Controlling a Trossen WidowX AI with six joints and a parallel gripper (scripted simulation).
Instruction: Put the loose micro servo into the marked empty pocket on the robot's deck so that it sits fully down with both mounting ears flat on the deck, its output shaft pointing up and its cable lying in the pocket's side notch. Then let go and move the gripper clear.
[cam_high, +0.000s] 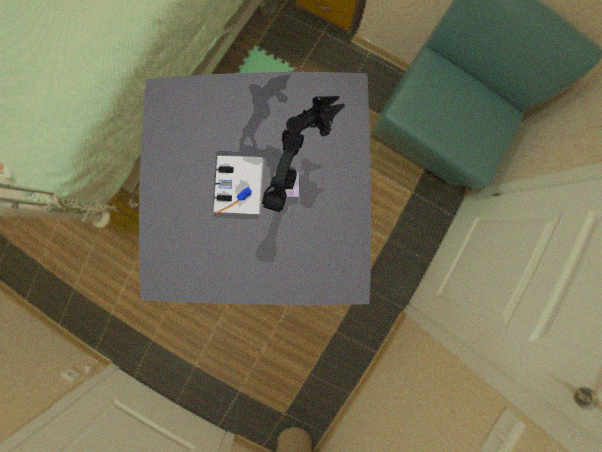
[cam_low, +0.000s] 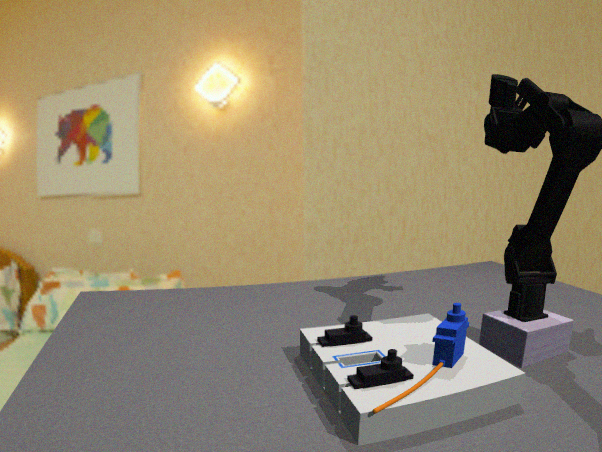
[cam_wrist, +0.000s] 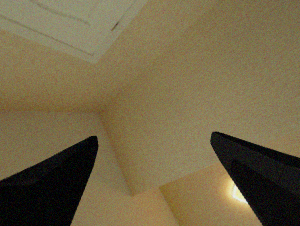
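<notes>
Nothing is done yet; the blue micro servo (cam_low: 451, 338) stands upright on the white block deck (cam_low: 480, 376), beside the blue-outlined empty pocket (cam_low: 359, 358); the black pincer (cam_low: 515, 95), spread and holding nothing, is raised high, well apart; approach, grasp, seating remain.

Top overhead, far; exterior low (wrist skyward).

A grey table (cam_low: 175, 360) carries the white deck (cam_low: 450, 395) and the arm's lilac pedestal (cam_low: 525, 340).

A blue micro servo (cam_low: 450, 336) with an orange cable (cam_low: 407, 389) stands on the white deck (cam_low: 480, 375), whose pocket (cam_low: 359, 358) is blue-outlined, beside two black servos (cam_low: 380, 372).
</notes>
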